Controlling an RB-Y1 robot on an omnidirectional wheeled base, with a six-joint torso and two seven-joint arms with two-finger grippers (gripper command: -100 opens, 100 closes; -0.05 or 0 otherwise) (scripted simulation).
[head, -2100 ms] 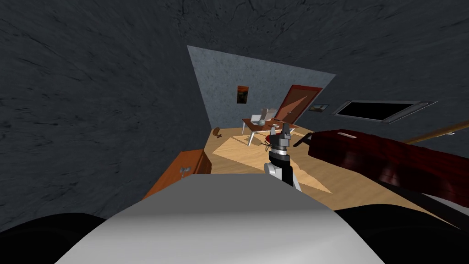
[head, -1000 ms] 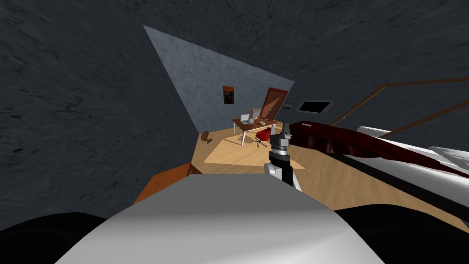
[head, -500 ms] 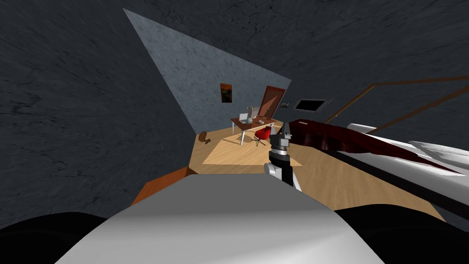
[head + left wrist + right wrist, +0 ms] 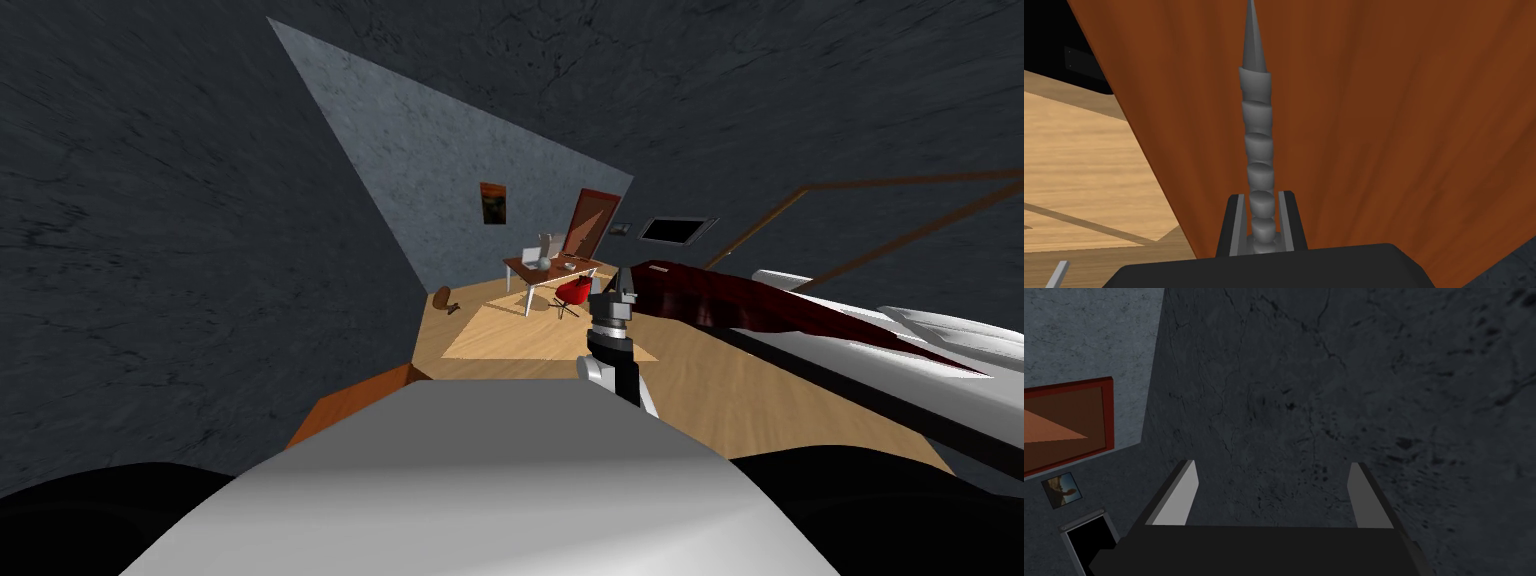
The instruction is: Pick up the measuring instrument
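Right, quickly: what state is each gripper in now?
Left gripper: shut on the grey pointed instrument.
Right gripper: open, holding nothing.

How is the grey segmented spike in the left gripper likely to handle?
Probably stiff: the spike stands straight from the left gripper. Its rounded segments may slip between the flat fingers. Gripped at its base, it could pivot.

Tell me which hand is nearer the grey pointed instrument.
Left. The left hand is shut on the instrument; the right hand is open, raised out front, away from it.
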